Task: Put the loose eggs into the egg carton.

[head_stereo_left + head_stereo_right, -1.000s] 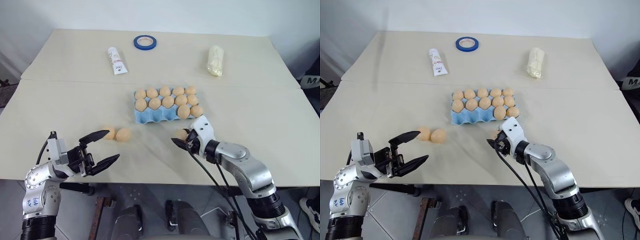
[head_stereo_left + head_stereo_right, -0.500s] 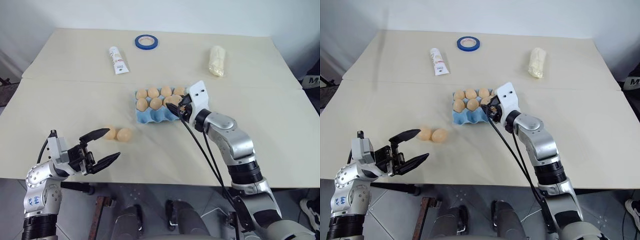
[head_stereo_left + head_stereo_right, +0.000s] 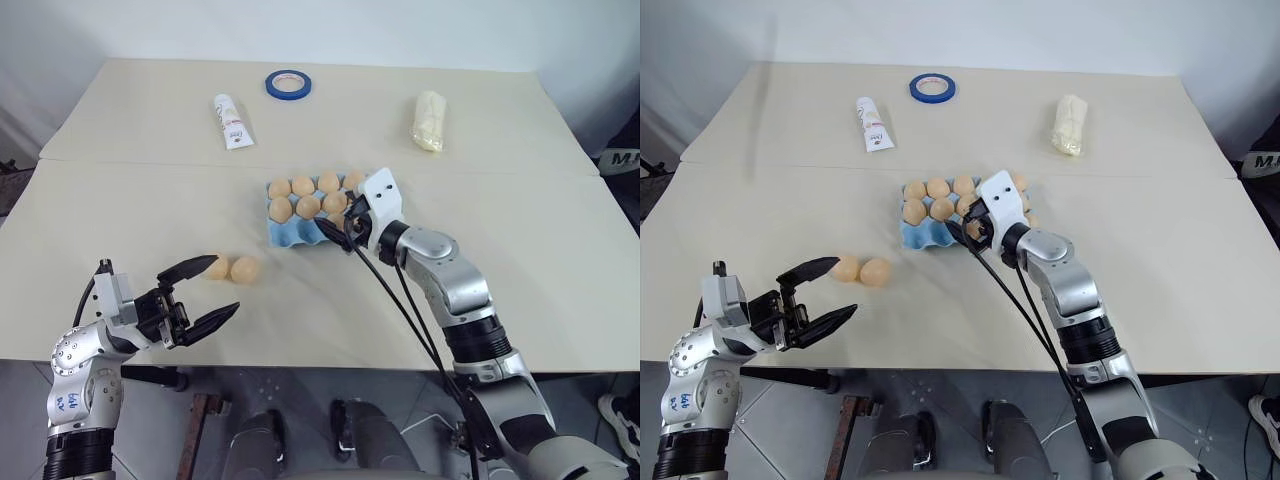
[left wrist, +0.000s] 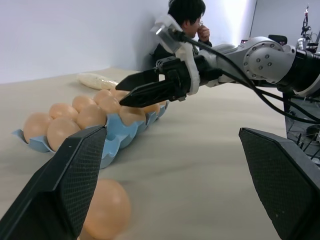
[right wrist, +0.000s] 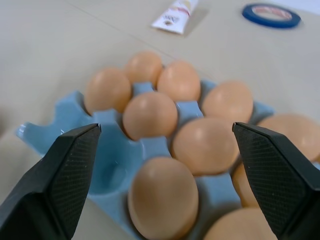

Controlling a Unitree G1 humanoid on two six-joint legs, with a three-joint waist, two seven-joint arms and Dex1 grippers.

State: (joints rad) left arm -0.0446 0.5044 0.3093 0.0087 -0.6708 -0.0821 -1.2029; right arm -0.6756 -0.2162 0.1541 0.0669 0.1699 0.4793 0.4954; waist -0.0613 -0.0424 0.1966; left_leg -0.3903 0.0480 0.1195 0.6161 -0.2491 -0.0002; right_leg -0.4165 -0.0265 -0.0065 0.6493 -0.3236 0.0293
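Eggs (image 5: 162, 195) fill most of egg carton (image 5: 107, 172) beneath wide-open, empty right end effector (image 3: 336, 222); left wrist shows seated person (image 4: 186, 20)

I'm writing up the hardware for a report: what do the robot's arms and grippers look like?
Both arms are silver-grey metal segments with black joints. Each gripper, left and right, has two black tapered fingers with textured pads. The right wrist carries a white block, and black cables run along that arm. The left arm has small blue markings.

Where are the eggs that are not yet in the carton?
In the left eye view, two loose eggs lie side by side on the table, left of the egg carton and just beyond the open left gripper.
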